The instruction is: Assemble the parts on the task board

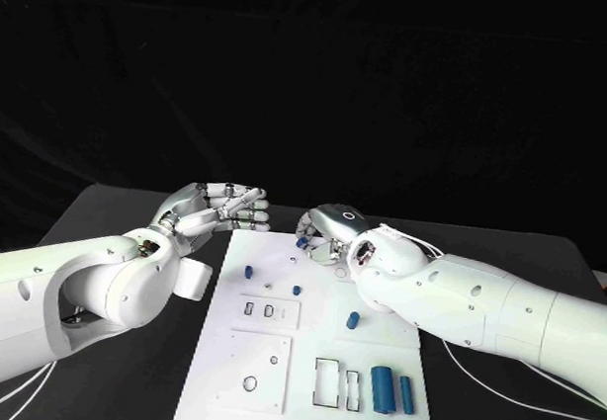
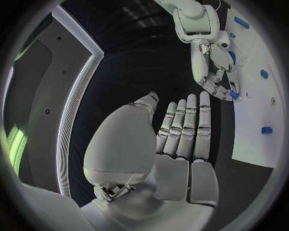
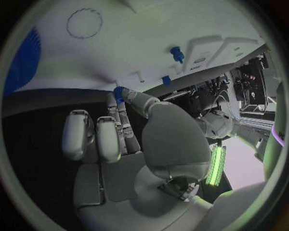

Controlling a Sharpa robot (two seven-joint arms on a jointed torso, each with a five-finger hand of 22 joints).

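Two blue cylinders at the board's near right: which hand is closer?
Right. The right hand is at the board's far edge, pinching a small blue part, on the two blue cylinders' side. The left hand hovers off the task board's far left corner.

Robotics lab, black-draped backdrop, black table [image 1: 130,225], white task board [image 1: 310,389], equipment racks beyond.

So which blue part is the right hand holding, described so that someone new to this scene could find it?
Start at the white task board in the middle of the black table and go to its far end, where the two hands nearly meet. The right hand pinches a small blue part at its fingertips. Unlike the other blue parts, it is held above the board, not lying or standing on it.
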